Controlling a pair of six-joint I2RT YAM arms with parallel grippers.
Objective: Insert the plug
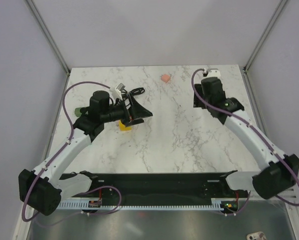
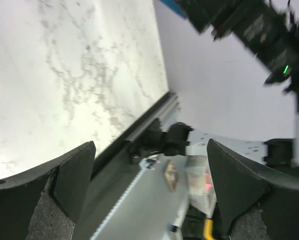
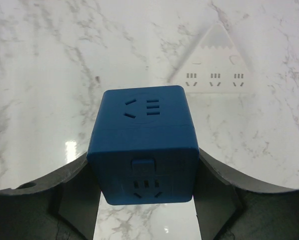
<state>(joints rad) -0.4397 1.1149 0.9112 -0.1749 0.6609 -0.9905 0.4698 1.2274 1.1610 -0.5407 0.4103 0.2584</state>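
Observation:
My right gripper is shut on a dark blue socket cube, one finger on each side, over the marble table. In the top view this gripper points down at the far right and hides the cube. My left gripper is open and empty, turned sideways towards the table's near edge. In the top view it sits next to a yellow block. A small teal thing, possibly the plug, peeks out left of the left wrist.
A white triangular socket piece lies just beyond the blue cube. A coiled black cable lies beyond the left gripper. A small pink thing sits at the far middle.

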